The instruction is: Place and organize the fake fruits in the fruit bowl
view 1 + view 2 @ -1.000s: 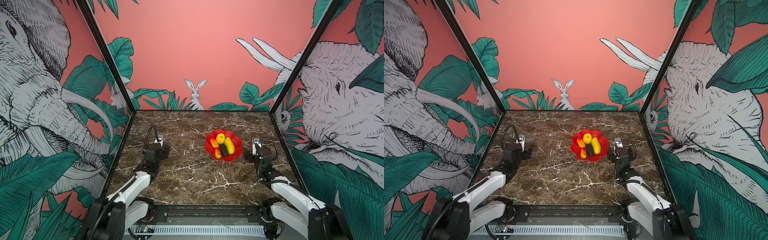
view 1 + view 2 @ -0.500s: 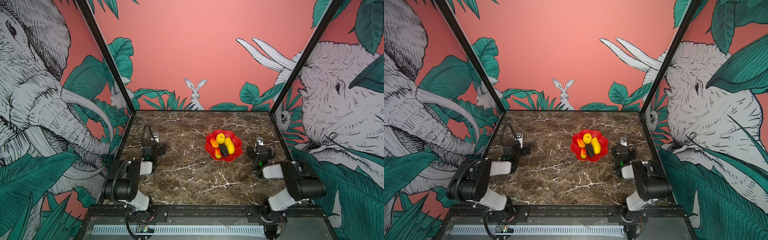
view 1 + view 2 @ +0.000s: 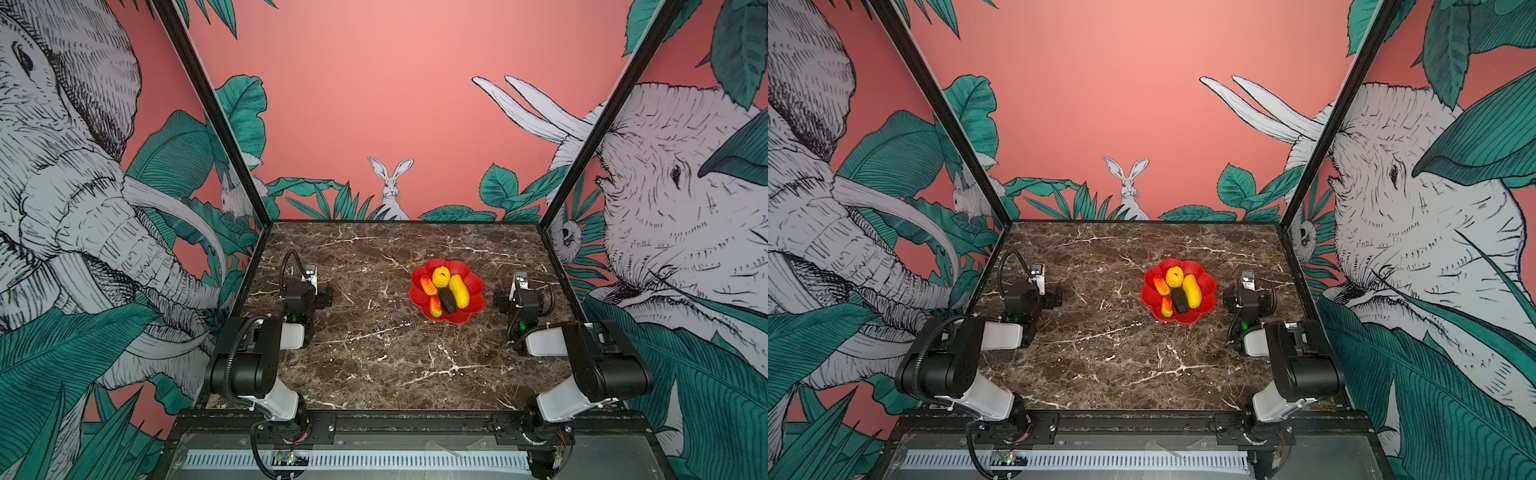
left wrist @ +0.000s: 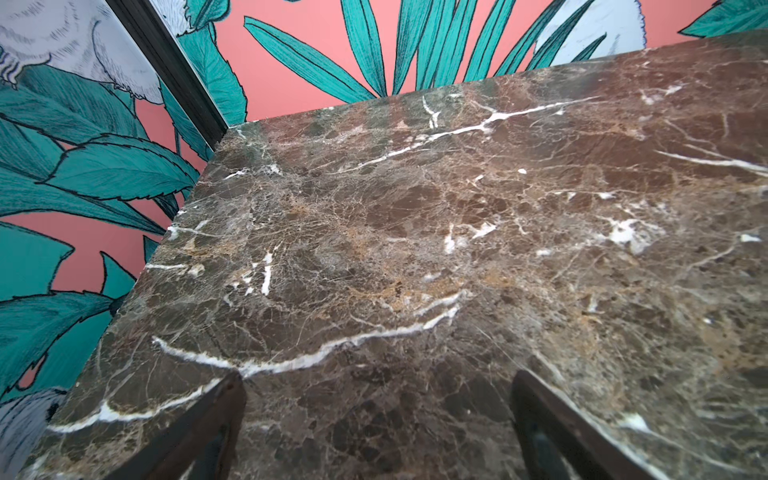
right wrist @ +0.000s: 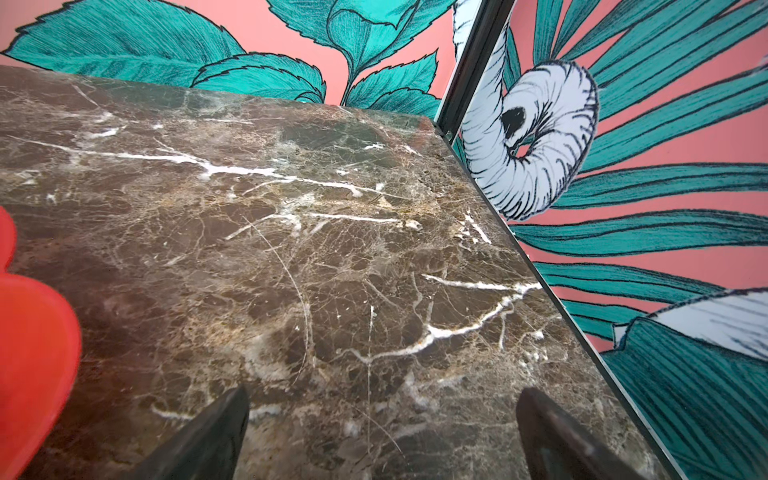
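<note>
The red flower-shaped fruit bowl (image 3: pixel 476 308) (image 3: pixel 1209 300) sits right of the table's middle in both top views. All the fake fruits lie in it: a long yellow one (image 3: pixel 459 291), a bumpy round yellow one (image 3: pixel 441 277), a dark oval (image 3: pixel 448 300) and two red-orange ones (image 3: pixel 426 284) (image 3: pixel 435 306). My left gripper (image 4: pixel 377 376) hangs open over bare marble, far left of the bowl. My right gripper (image 5: pixel 383 391) is open too, just right of the bowl, whose rim (image 5: pixel 37 353) shows at the edge of the right wrist view. Neither holds anything.
Both arms are folded back, left arm (image 3: pixel 257 353) and right arm (image 3: pixel 590 357), near the table's front corners. Patterned walls close in the brown marble table (image 3: pixel 374 353) on three sides, and a black rail (image 3: pixel 395 424) runs along its front edge.
Both arms have folded back from a stretched-out pose into a tucked one, elbows raised. The grippers stayed open and the bowl and fruits did not move.
</note>
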Tool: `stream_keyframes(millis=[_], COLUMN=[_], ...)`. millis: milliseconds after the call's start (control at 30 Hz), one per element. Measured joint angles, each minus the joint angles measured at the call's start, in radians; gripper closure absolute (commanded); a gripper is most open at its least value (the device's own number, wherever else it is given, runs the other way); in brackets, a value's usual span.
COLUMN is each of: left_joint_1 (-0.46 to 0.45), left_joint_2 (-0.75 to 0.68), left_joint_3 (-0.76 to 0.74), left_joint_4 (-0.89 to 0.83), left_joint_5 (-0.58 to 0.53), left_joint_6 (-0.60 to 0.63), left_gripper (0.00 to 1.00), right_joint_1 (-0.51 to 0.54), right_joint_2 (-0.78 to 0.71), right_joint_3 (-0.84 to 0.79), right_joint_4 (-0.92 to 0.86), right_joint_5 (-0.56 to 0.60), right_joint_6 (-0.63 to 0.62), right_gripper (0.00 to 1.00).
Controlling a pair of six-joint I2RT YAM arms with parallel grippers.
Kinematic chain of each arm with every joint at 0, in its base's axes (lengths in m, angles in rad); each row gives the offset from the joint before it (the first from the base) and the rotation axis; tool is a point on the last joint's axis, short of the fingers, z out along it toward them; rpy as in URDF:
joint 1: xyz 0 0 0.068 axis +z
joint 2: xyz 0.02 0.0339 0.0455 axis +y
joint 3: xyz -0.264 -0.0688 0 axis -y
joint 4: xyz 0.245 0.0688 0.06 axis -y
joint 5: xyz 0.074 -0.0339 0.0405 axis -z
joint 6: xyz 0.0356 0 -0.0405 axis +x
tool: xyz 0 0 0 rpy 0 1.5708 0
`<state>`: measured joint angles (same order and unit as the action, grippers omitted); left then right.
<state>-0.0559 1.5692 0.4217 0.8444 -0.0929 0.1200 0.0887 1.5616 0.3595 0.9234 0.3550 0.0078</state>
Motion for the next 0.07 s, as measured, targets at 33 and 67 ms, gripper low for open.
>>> stream_keyframes(millis=[33, 67], left_joint_1=[0.000, 0.000], left_joint_2=[0.000, 0.000], left_joint_3=[0.000, 0.000], left_joint_4=[-0.001, -0.001], left_joint_5=[0.000, 0.000], left_joint_6=[0.000, 0.000], left_gripper=[0.00, 0.00], right_joint_1=[0.000, 0.000], right_joint_2=[0.000, 0.000], right_joint_3=[0.000, 0.000], right_joint_4=[0.000, 0.000], right_joint_5=[0.000, -0.001], right_joint_6=[0.000, 0.000], right_gripper=[0.00, 0.00])
